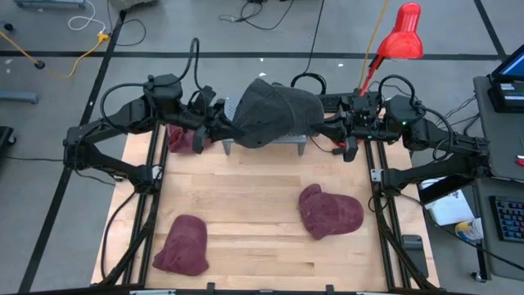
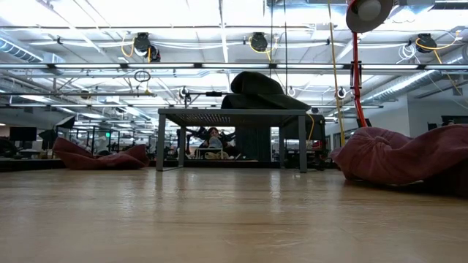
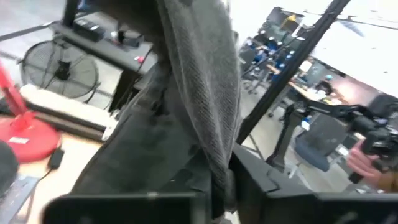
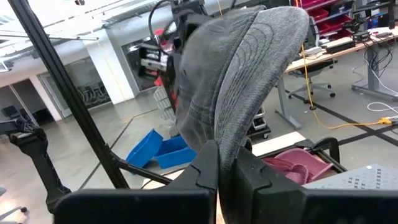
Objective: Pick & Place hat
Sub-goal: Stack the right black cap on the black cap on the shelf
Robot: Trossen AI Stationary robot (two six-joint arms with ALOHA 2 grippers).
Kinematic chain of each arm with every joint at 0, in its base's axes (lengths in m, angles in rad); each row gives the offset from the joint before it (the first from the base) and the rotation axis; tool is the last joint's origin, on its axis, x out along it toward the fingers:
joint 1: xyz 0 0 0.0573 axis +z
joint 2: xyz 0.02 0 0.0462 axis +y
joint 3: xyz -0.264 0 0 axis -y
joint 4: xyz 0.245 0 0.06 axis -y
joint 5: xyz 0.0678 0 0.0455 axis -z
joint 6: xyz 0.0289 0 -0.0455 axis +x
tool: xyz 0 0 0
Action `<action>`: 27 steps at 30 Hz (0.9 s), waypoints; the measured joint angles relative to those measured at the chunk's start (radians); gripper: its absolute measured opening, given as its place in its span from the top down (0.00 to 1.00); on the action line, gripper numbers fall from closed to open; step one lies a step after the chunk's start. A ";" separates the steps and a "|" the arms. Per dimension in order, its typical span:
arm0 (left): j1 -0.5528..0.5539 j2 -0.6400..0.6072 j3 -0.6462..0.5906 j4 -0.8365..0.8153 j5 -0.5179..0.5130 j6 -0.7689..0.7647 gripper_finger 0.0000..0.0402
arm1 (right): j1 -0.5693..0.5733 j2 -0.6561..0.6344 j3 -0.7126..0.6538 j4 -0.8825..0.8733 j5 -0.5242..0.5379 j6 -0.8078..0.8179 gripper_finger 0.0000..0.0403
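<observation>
A dark grey hat point(image 1: 274, 113) is spread between my two grippers over a small metal stand point(image 1: 299, 144) at the table's far edge. In the low view another dark hat shows right on top of the stand point(image 2: 230, 114). My left gripper point(image 1: 219, 124) is shut on the grey hat's left side and my right gripper point(image 1: 334, 124) on its right side. Three maroon hats lie flat on the table: far left point(image 1: 183, 138), near left point(image 1: 182, 244) and right point(image 1: 330, 211). My left gripper pinches the grey hat's left edge point(image 3: 214, 163) between its two fingers, coming level from the table's left. The knit cloth point(image 3: 199, 87) rises from the fingers as a folded band. My right gripper pinches the hat's right edge point(image 4: 227, 149) between its two fingers, coming level from the table's right. The cloth point(image 4: 249, 68) stands up out of the fingers and arches toward the other arm.
A red desk lamp point(image 1: 399, 37) stands beyond the table's far right corner. Cables run over the floor behind the table. Bare wood point(image 1: 246, 197) lies between the maroon hats. Black frame rails point(image 1: 381, 205) run along the table's left and right sides.
</observation>
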 joint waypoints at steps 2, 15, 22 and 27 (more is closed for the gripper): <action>0.000 0.000 0.000 0.008 0.012 0.021 0.94 | 0.000 0.001 0.000 -0.008 0.000 0.000 0.98; 0.045 -0.001 0.000 0.259 0.030 -0.115 0.94 | 0.011 -0.011 0.000 -0.217 0.020 0.027 0.74; 0.140 0.017 0.002 0.373 0.111 -0.259 0.94 | 0.059 -0.028 0.000 -0.299 -0.005 -0.002 0.68; 0.206 0.054 0.001 0.395 0.130 -0.356 0.94 | 0.094 -0.039 0.000 -0.251 -0.035 -0.064 0.68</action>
